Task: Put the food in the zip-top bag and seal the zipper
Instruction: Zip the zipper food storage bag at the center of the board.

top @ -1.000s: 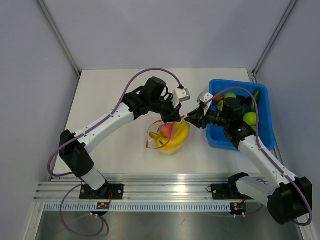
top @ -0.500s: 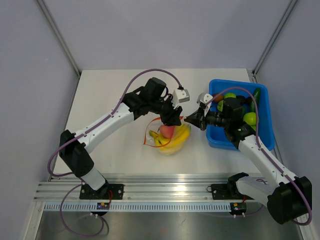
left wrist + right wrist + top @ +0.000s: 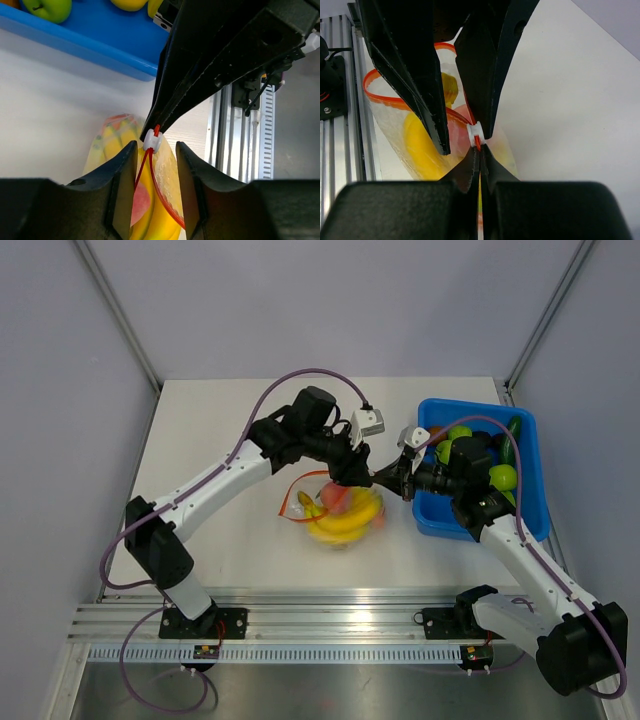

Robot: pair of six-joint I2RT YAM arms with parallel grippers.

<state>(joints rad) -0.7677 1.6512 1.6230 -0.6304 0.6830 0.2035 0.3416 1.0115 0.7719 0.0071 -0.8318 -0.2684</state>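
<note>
The clear zip-top bag [image 3: 345, 530] hangs just above the table's middle, holding yellow bananas [image 3: 350, 522] and the pink-red peach [image 3: 335, 498]. Its orange-red zipper strip [image 3: 167, 205] loops open toward the left. My right gripper [image 3: 385, 480] is shut on the strip's end [image 3: 480, 146], right beside the white slider [image 3: 476, 134]. My left gripper [image 3: 355, 472] is open, with its jaws straddling the bag's mouth and the slider [image 3: 151, 141] between its fingertips [image 3: 131, 150]. The bananas [image 3: 150, 220] and the peach [image 3: 141, 202] show through the plastic.
A blue bin [image 3: 436, 524] with green apples [image 3: 500, 477] and other toy fruit stands at the right, close behind my right arm. It also shows in the left wrist view [image 3: 100, 35]. The rail [image 3: 330, 622] runs along the table's near edge.
My left gripper has moved a little right and closed in on the slider next to my right gripper. The bag has shifted and swung slightly, and its strip now loops out further left.
</note>
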